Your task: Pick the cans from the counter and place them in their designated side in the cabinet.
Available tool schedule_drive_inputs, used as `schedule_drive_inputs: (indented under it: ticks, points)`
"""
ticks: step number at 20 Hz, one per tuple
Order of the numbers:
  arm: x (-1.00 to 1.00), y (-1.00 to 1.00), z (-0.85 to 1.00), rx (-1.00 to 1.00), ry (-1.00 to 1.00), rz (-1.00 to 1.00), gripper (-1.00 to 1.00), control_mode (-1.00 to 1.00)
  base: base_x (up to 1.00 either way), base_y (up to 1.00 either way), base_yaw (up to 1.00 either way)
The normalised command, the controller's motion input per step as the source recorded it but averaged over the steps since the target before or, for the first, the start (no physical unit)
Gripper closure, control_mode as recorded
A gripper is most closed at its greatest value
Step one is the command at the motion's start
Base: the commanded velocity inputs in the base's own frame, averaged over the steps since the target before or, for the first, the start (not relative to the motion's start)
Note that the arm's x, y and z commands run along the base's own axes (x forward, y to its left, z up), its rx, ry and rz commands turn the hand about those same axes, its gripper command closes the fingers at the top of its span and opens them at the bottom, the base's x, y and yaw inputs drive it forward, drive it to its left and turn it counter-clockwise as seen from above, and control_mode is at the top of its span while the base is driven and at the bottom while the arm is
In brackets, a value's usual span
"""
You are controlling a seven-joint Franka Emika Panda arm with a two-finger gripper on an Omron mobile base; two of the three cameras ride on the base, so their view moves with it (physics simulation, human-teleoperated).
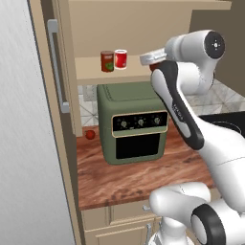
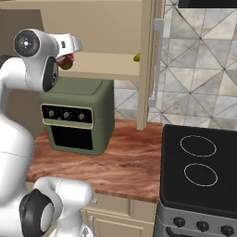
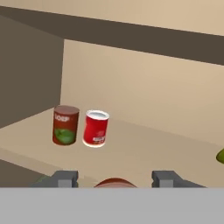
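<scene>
I've got the claw (image 3: 114, 180) clamped on a third can (image 3: 114, 182), raised at the cabinet (image 1: 158, 19) shelf's front edge, while the brown-red can (image 3: 65, 125) and bright red can (image 3: 96, 128) stand almost touching at the shelf's left end. Risk: it's barely over the lip, so release here could tip it onto the green oven (image 1: 136, 122) or bench (image 1: 143, 177). Pushing deeper, watch the green thing (image 3: 221, 155) at right.

red-brown object (image 3: 114, 183) between end effector tips — mostly cut off, green item (image 3: 221, 155) clipped at right edge
</scene>
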Motion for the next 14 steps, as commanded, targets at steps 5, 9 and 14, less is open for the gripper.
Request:
schedule_drive_inputs:
  ticks: [5, 9, 14]
  points:
    - [0.34, 0.0, 0.0, 0.0, 0.0, 0.01, 1.0, -1.0, 0.0, 0.0, 0.0]
    - [0.34, 0.0, 0.0, 0.0, 0.0, 0.0, 1.0, -1.0, 0.0, 0.0, 0.0]
    - [0.33, 0.0, 0.0, 0.0, 0.0, 0.01, 1.0, -1.0, 0.0, 0.0, 0.0]
